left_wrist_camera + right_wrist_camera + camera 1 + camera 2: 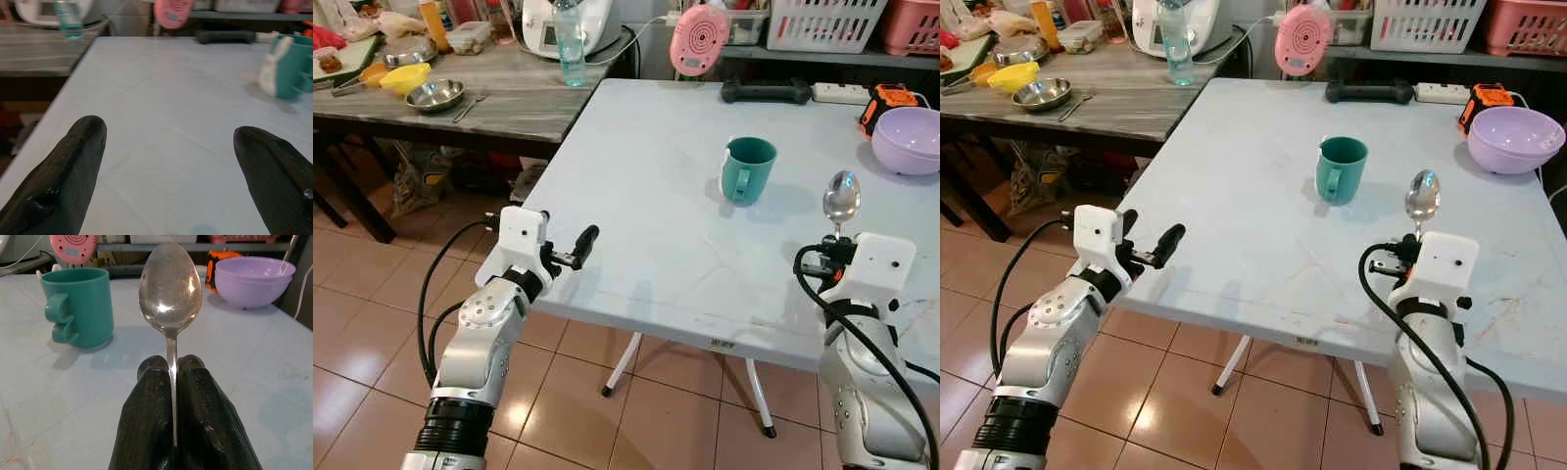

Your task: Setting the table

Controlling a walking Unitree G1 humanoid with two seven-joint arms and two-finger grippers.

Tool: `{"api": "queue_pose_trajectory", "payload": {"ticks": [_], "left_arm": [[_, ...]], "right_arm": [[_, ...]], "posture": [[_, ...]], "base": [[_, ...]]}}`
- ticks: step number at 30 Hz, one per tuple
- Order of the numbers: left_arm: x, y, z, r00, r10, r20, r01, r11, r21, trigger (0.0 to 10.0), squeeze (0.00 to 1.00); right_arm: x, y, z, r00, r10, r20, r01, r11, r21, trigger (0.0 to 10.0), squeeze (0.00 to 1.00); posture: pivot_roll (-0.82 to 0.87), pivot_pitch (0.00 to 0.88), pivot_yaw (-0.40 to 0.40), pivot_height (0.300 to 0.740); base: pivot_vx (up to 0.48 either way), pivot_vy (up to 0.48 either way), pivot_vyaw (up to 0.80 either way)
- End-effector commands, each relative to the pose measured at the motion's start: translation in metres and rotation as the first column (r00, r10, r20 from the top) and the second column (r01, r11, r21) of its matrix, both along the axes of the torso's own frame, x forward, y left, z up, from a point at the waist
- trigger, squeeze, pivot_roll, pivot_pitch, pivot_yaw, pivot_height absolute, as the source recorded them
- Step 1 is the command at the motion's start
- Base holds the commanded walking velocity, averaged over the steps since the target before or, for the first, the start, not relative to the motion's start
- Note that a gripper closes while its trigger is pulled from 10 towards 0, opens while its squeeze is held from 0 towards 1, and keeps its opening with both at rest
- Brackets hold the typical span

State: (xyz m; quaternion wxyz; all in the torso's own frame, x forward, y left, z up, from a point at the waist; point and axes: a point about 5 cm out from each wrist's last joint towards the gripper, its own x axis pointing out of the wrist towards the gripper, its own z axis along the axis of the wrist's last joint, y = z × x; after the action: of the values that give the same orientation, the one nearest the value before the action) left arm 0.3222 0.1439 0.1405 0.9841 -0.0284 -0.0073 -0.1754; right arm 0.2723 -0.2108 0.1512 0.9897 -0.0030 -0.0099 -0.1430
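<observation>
A pale square table (646, 176) stands in front of me. On it are a teal mug (747, 169) near the middle and a lilac bowl (908, 139) at the far right. My right gripper (835, 239) hovers over the table's near right part, shut on the handle of a metal spoon (170, 289). The spoon's bowl points away from me, toward the gap between mug and lilac bowl. My left gripper (570, 253) is open and holds nothing. It sits at the table's near left edge, and the mug (288, 66) is off to its right.
At the table's far edge lie a black bar (767, 92), a power strip (842, 93) and an orange tool (891, 101). A wooden table at the left carries a steel bowl (434, 95), a yellow bowl (404, 76) and a water bottle (570, 44).
</observation>
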Motion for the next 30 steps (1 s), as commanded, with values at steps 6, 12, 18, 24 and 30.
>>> {"api": "queue_pose_trajectory", "payload": {"ticks": [6, 12, 18, 24, 30], "left_arm": [[0.003, 0.0038, 0.0004, 0.999, 0.038, 0.005, -0.038, 0.999, 0.009, 10.0, 0.0], [0.0029, 0.006, -0.0021, 0.999, 0.051, 0.004, -0.051, 0.999, 0.012, 10.0, 0.0], [0.0033, 0.0062, -0.0028, 0.999, 0.053, 0.004, -0.053, 0.998, 0.014, 10.0, 0.0], [0.0044, 0.0066, -0.0028, 0.999, 0.054, 0.006, -0.054, 0.998, 0.02, 10.0, 0.0], [0.005, 0.0059, -0.0024, 0.999, 0.046, 0.015, -0.046, 0.998, 0.03, 10.0, 0.0]], "right_arm": [[-0.0007, 0.0055, -0.0003, 1.0, 0.016, 0.008, -0.016, 1.0, 0.015, 10.0, 0.0], [-0.002, 0.0045, -0.0011, 1.0, 0.013, 0.007, -0.013, 1.0, 0.01, 10.0, 0.0], [-0.0035, 0.0031, -0.003, 1.0, 0.009, 0.001, -0.01, 1.0, 0.01, 10.0, 0.0], [-0.0033, 0.003, -0.0033, 1.0, 0.008, 0.001, -0.008, 1.0, 0.011, 10.0, 0.0], [-0.0037, 0.0032, -0.0042, 1.0, 0.008, 0.0, -0.008, 1.0, 0.008, 10.0, 0.0]], "posture": [[-0.08, 0.036, 0.06, 0.74], [-0.08, 0.042, 0.061, 0.74], [-0.09, 0.045, 0.059, 0.74], [-0.09, 0.045, 0.062, 0.74], [-0.09, 0.044, 0.06, 0.74]], "base": [[0.0, 0.0, -0.3], [0.0, 0.183, -0.38], [0.0, 0.391, 0.0], [0.0, 0.421, 0.0], [0.0, 0.426, 0.0]]}}
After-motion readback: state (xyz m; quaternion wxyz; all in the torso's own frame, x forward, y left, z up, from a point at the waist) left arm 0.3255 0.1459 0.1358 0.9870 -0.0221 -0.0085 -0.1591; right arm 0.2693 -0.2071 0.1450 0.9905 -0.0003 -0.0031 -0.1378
